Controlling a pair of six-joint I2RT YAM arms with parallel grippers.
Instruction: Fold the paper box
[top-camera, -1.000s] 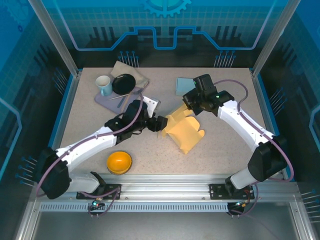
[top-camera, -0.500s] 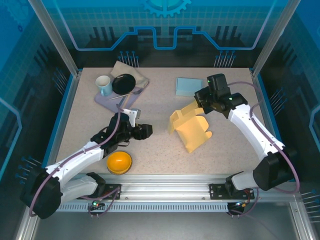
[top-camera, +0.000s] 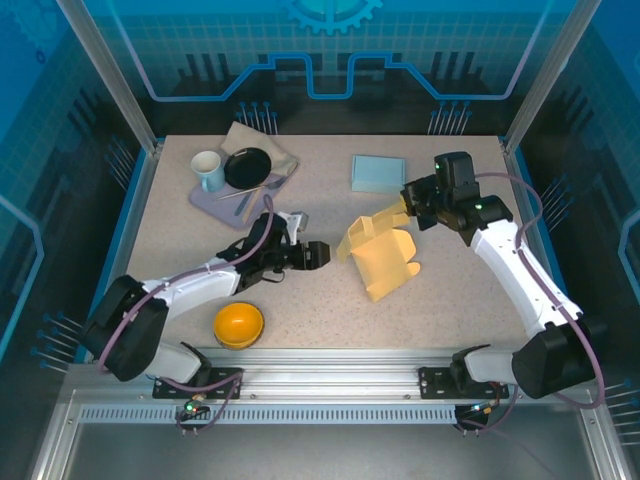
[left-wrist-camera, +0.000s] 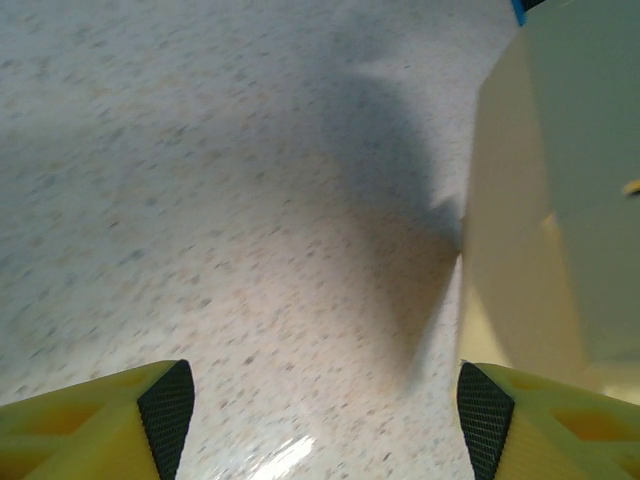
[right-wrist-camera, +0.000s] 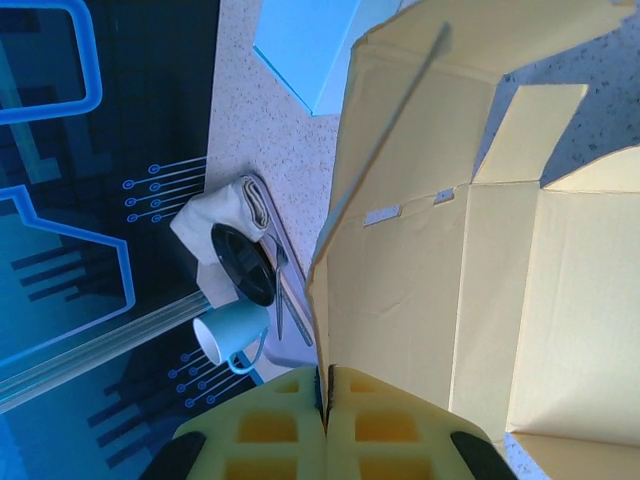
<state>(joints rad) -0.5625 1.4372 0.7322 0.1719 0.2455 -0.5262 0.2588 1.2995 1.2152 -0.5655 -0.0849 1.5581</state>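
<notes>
Speckled table (top-camera: 450, 300), 1 paper box (top-camera: 385, 265), 1 orange bowl (top-camera: 239, 324), 1 cup (top-camera: 207, 170)

light: bright, even | shadow: soft, beside paper box (left-wrist-camera: 540, 200) | left wrist: close-up perhaps slightly blurred

Whole setup sits on a speckled beige table (top-camera: 165, 240) with blue edge trim (top-camera: 128, 225), framed by 2 slanted aluminium posts (top-camera: 105, 70) and a slotted metal rail (top-camera: 330, 375) along the near side. The walls are glossy blue panels (top-camera: 420, 50) printed with circuit lines and a gear (top-camera: 333, 12) up top, kinda sci-fi looking. Lighting's bright and even, just soft shadows on the tabletop.
</notes>
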